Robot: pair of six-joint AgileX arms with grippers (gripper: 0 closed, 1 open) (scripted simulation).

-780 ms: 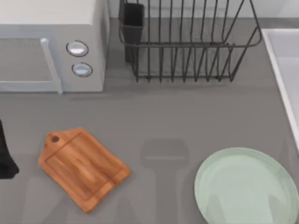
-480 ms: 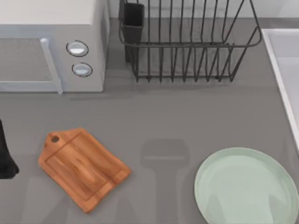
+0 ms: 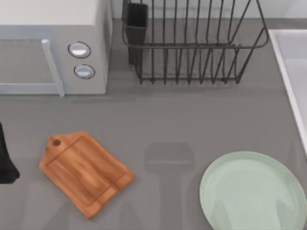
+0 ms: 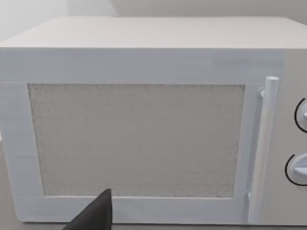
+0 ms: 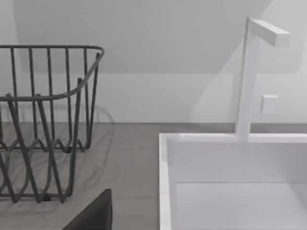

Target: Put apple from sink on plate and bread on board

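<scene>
On the grey table (image 3: pixel 158 120), near its front left corner, the board (image 3: pixel 85 173) is seen lying flat and askew, handle end with its hole turned toward the microwave (image 3: pixel 53 45) behind it, nothing resting on it. Toward the front right the plate (image 3: pixel 252 191) is laid out, bare, well apart from the board. Along the right edge the sink (image 3: pixel 288 72) is caught by its pale rim — from the right wrist view its basin wall (image 5: pixel 165 191) and a white tap (image 5: pixel 249 76) are shown, with the wire dish rack (image 5: pixel 43 120) just beside it. The same rack (image 3: pixel 192 43) is set at the back of the table, right of the microwave. At the far left edge a dark part of the left arm (image 3: pixel 5 160) is glimpsed, parked beside the board; whether either gripper is open or closed cannot be told, and nothing is seen held. From the left wrist view the microwave door (image 4: pixel 139 139) and its upright handle (image 4: pixel 261 148) are faced squarely — two dials (image 4: pixel 300 167) at the edge.
</scene>
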